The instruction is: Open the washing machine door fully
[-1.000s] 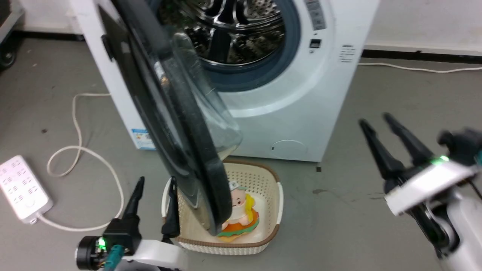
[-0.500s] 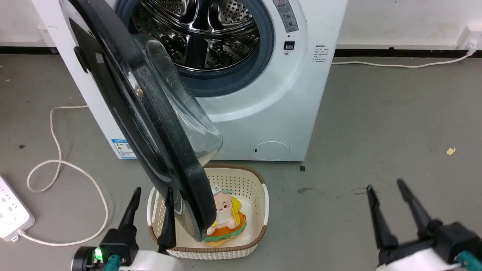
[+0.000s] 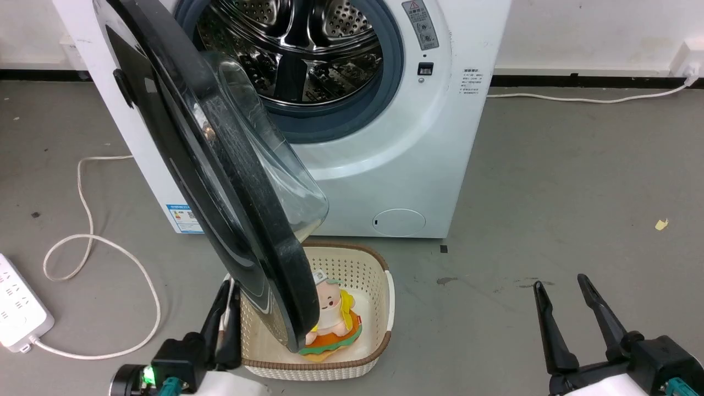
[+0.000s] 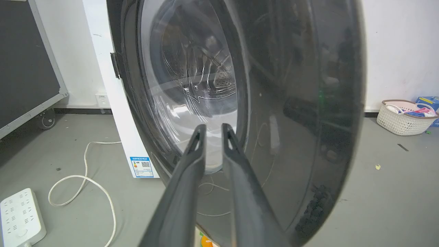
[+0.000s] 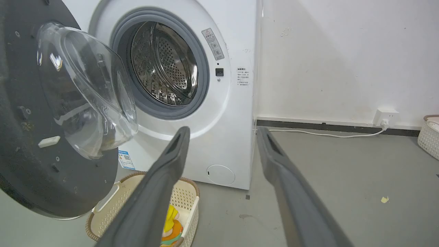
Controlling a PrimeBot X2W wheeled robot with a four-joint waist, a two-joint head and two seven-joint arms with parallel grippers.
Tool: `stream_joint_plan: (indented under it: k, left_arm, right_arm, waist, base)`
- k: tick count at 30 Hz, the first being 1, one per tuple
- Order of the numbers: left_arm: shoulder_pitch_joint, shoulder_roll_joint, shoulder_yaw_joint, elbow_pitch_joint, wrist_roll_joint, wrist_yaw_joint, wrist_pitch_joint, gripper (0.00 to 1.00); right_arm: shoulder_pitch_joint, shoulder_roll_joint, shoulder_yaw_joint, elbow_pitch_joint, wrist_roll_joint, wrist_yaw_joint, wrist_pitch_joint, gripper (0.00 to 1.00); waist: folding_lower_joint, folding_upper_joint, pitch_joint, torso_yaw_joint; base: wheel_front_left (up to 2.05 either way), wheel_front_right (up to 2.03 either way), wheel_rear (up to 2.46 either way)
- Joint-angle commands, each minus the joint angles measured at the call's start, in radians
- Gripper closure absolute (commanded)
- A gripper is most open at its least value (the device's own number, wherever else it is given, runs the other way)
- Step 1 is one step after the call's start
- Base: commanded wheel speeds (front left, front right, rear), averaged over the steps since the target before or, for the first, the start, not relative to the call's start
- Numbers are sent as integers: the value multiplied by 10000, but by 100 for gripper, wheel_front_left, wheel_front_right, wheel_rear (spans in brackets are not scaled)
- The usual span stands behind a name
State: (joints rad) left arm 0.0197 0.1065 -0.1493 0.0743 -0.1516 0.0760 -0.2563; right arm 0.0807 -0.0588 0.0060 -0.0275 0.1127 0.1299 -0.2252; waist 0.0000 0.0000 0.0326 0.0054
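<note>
Since the earlier frame the left hand (image 3: 228, 297) has brought its two fingers together; they were spread wide, and now only a narrow gap is between them, with nothing inside it. The right hand (image 3: 559, 280) is wide open and empty, low at the right, well apart from the machine.

The washing machine door (image 3: 165, 154) hangs on its hinge at the left side of the washing machine (image 3: 418, 165) and stands swung far out toward the robot, so the steel drum (image 3: 297, 49) is fully uncovered. In the left wrist view the left hand points at the door's outer face, just beside it; whether it touches, I cannot tell.

I judge the unlatching and most of the swing as done. What is left is to push the door further back toward the left, until it stops.

Count: one machine, one door, two hands, one basket (image 3: 385, 297) under the door with one toy (image 3: 335, 313), one more basket (image 4: 401, 118) by the wall, one power strip (image 3: 16, 308).
</note>
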Motion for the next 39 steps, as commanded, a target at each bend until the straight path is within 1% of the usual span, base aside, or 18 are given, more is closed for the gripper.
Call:
stream_joint_plan:
  k: [1, 5, 6, 7, 10, 11, 12, 15, 16, 18, 21, 23, 29, 34, 37, 39]
  left_arm:
    - [10, 0, 69, -155, 9, -32, -55, 100]
    - [-67, -67, 416, -689, -146, 124, -55, 100]
    - [-196, -111, 723, -1264, -176, 274, -55, 100]
    - [-196, -111, 723, -1264, -176, 274, -55, 100]
    - [-595, -213, 1295, -2407, -313, 504, -55, 100]
    - [-954, -264, 1608, -3201, -417, 577, -55, 100]
    - [-954, -264, 1608, -3201, -417, 577, -55, 100]
    - [-1619, -195, 1833, -4223, -322, 524, -55, 100]
    - [-2038, -89, 1802, -4642, -206, 466, -51, 100]
    - [-2246, -25, 1750, -4750, -174, 417, 16, 100]
    - [-2735, 51, 1385, -4992, -100, 280, 587, 100]
    - [-2905, 67, 965, -5123, 49, 166, 1036, 100]
    - [-2588, -155, -750, -4999, 291, -123, 2388, 100]
    - [-1911, -277, -1935, -4017, 246, -293, 3282, 100]
    - [-1563, -324, -2375, -3271, 126, -342, 3597, 100]
    - [-1390, -349, -2499, -2801, 60, -283, 3678, 100]
  right_arm:
    - [61, 68, -33, -68, 24, 8, 7, 0]
    - [35, 75, -69, -94, 48, 8, 34, 0]
    - [21, 78, -86, -109, 47, 8, 52, 0]
    - [21, 78, -86, -109, 47, 8, 52, 0]
    - [-7, 81, -107, -132, 65, 8, 82, 0]
    - [-26, 82, -109, -145, 103, 8, 101, 0]
    - [-26, 82, -109, -145, 103, 8, 101, 0]
    - [-51, 83, -108, -142, 156, 8, 121, 0]
    - [-58, 83, -93, -119, 199, 8, 124, 0]
    - [-58, 84, -75, -103, 231, 8, 123, 0]
    - [-57, 84, -10, -59, 319, 8, 118, 0]
    - [-60, 84, 17, -19, 365, 8, 110, 0]
    - [-75, 85, -42, 78, 527, 8, 52, 0]
    - [-151, 85, -24, 167, 580, 8, 9, 0]
    - [-203, 85, -24, 217, 628, 8, -17, 0]
    - [-228, 85, -12, 261, 646, 8, -33, 0]
  waist:
    - [0, 0, -3, -2]
    - [0, 0, 2, -4]
    - [0, 0, 16, -1]
    - [0, 0, 16, -1]
    - [0, 0, 45, -4]
    - [0, 0, 69, -10]
    - [0, 0, 69, -10]
    - [0, 0, 83, -18]
    - [0, 0, 78, -20]
    - [0, 0, 76, -28]
    - [0, 0, 83, -76]
    - [0, 0, 97, -123]
    - [0, 0, 217, -189]
    - [0, 0, 371, -183]
    - [0, 0, 442, -160]
    - [0, 0, 479, -142]
  base:
    - [0, 0, 0]
    - [0, 0, 0]
    - [0, 0, 0]
    - [0, 0, 0]
    - [0, 0, 0]
    - [0, 0, 0]
    - [0, 0, 0]
    - [0, 0, 0]
    - [0, 0, 0]
    - [0, 0, 0]
    - [0, 0, 0]
    - [0, 0, 0]
    - [0, 0, 0]
    - [0, 0, 0]
    - [0, 0, 0]
    - [0, 0, 0]
